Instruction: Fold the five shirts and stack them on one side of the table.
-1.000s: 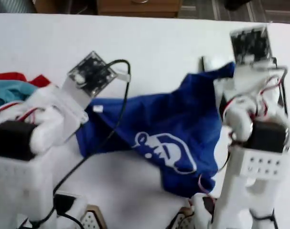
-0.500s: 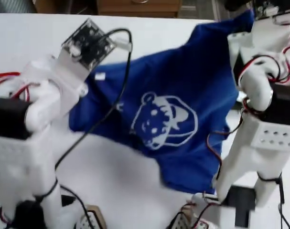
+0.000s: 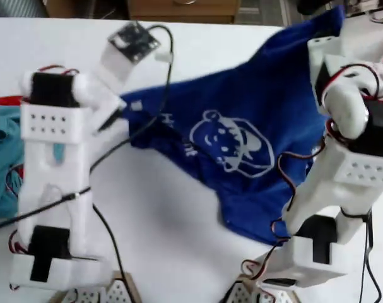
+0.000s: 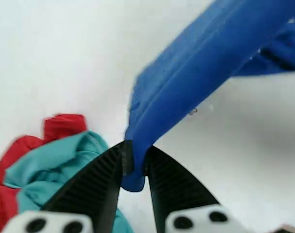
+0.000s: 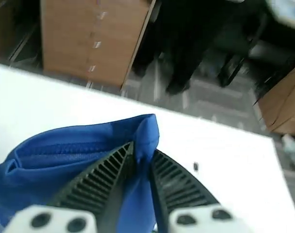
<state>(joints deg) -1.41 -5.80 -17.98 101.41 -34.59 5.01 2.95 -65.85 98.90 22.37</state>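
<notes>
Left hand (image 4: 136, 147) and right hand (image 5: 142, 148) each tight on one end of the blue shirt (image 3: 254, 113)

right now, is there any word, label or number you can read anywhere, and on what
No text here is legible.
blue shirt, white lettering beside the printed face: too blurred to read.
white tag at the shirt's edge: too small to read.

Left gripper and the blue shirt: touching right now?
Touching. The left wrist view shows the left gripper shut on a bunched edge of the blue shirt, the cloth pinched in its tip.
</notes>
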